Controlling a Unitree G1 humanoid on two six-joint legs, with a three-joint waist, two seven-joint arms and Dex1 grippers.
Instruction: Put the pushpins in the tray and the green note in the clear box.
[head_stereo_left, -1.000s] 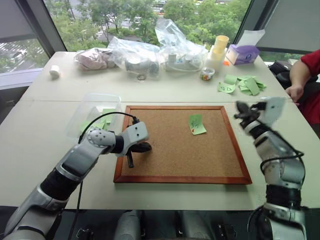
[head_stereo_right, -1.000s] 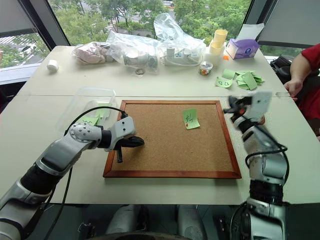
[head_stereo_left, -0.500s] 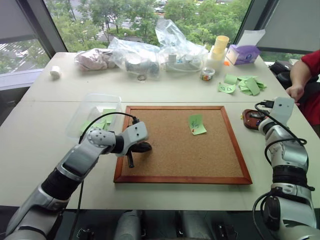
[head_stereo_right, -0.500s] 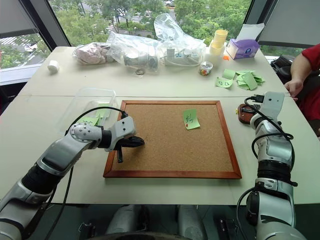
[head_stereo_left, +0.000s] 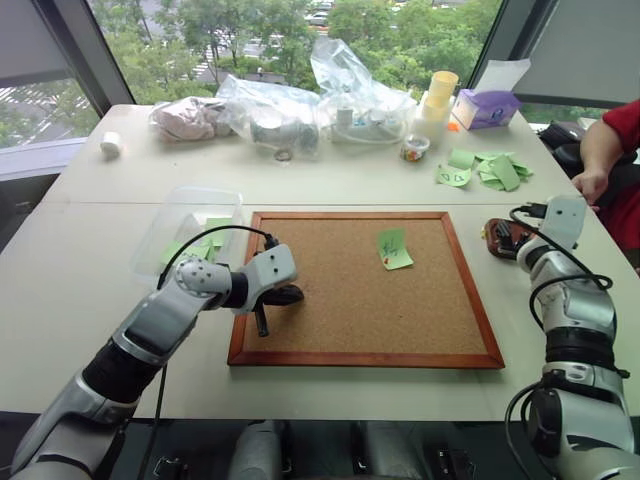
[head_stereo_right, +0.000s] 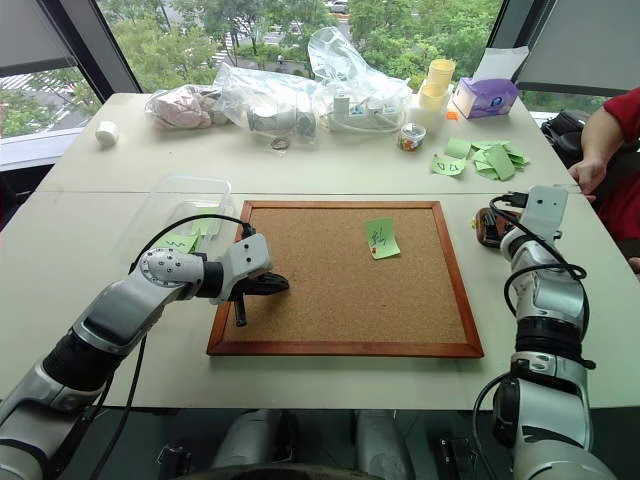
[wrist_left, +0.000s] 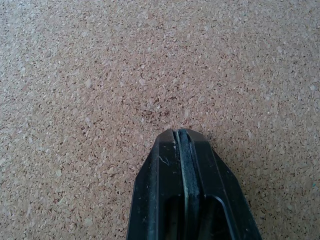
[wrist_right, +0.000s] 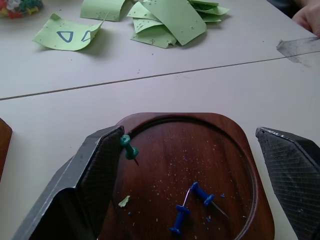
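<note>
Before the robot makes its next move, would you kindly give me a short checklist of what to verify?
1. Right pincer open over the tray: ok.
2. Green pin dropped free: cannot tell; it sits right against the inner face of one finger, at the tray's edge.
3. Two blue pins lying inside the tray: ok.
4. Green note in the clear box: not ok; it lies on the cork board.
5. Left pincer shut and empty, over the cork board: ok.
</note>
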